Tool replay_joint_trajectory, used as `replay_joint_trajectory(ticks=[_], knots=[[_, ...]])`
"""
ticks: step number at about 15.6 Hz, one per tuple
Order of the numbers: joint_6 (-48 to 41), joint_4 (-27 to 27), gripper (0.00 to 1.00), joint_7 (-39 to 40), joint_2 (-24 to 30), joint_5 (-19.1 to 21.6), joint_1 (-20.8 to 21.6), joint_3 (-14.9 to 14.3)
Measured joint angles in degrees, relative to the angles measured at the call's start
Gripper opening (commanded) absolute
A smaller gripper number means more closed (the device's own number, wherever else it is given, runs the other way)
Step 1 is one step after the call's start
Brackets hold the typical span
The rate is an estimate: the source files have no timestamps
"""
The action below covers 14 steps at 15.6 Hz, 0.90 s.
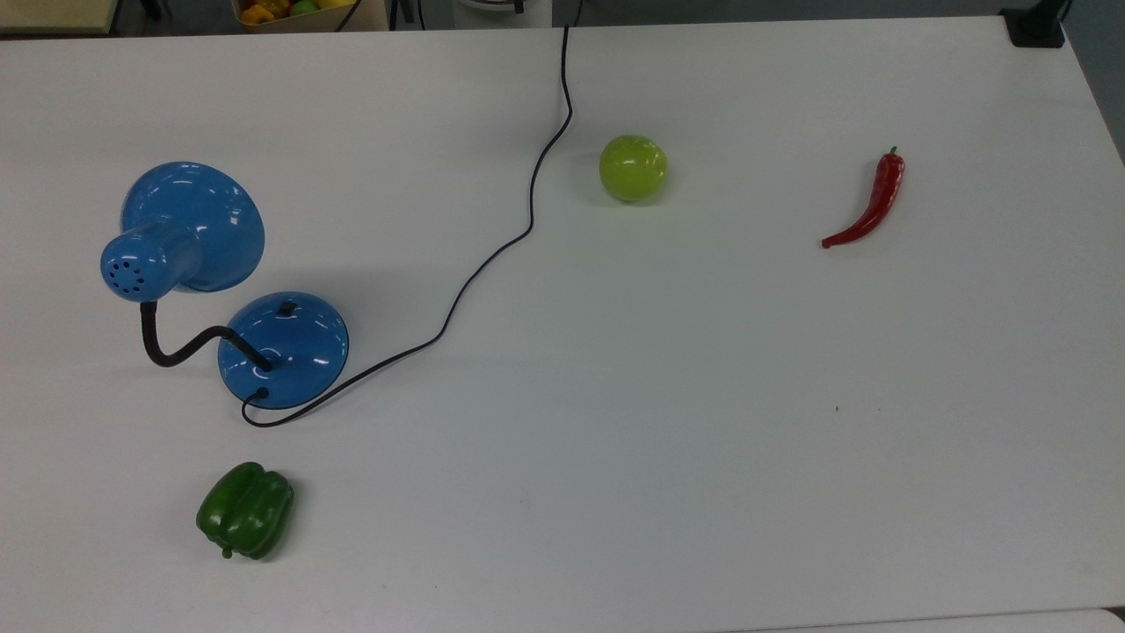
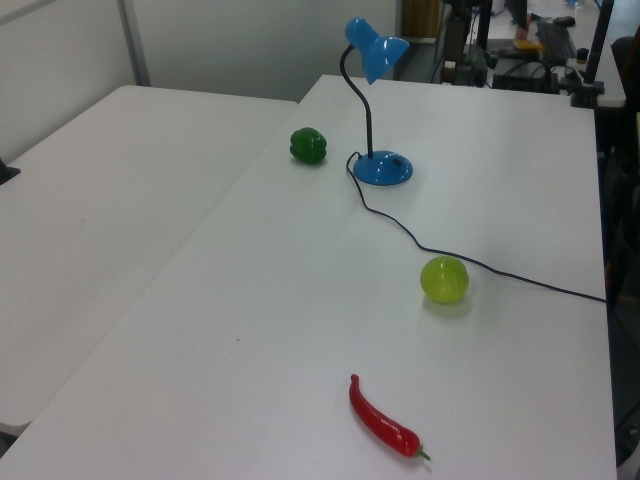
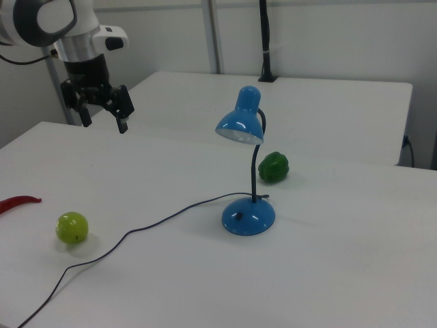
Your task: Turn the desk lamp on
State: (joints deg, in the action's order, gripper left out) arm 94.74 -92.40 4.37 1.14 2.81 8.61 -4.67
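- The broad white table (image 1: 703,396) bears everything, with a second white table (image 2: 90,230) alongside it on the left view's left.
- The white robot arm (image 3: 48,24) hangs in the right view's upper left, well apart from the lamp; its black two-finger gripper (image 3: 104,117) hovers above the table with fingers spread and nothing between them.
- The glossy blue desk lamp (image 1: 283,350) stands upright on the top view's left side: a round domed base with a small black switch (image 1: 286,309), a black bendy gooseneck (image 1: 176,347) and a flared cone shade (image 1: 189,227).
- Its thin black cord (image 1: 527,211) winds from the base to the table's far edge in the top view.
- A dark green bell pepper (image 1: 245,511) lies near the lamp base.
- A round yellow-green apple (image 1: 633,168) sits just beside the cord.
- A curved red chilli pepper (image 1: 870,204) lies well apart on the top view's right.
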Motion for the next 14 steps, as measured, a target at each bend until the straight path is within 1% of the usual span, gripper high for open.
replay_joint_trajectory(ticks=[9,10,11,13,14], knots=[[0.0,-0.1,1.0,0.1,0.0,0.0,0.0,0.0],[0.0,-0.1,0.93,0.1,0.0,0.0,0.0,0.0],[0.0,-0.1,0.84,0.3,-0.1,0.0,0.0,0.0],[0.0,-0.2,0.57,1.0,-0.2,0.0,0.0,0.0],[0.0,-0.2,0.4,1.2,-0.3,0.0,0.0,0.0]])
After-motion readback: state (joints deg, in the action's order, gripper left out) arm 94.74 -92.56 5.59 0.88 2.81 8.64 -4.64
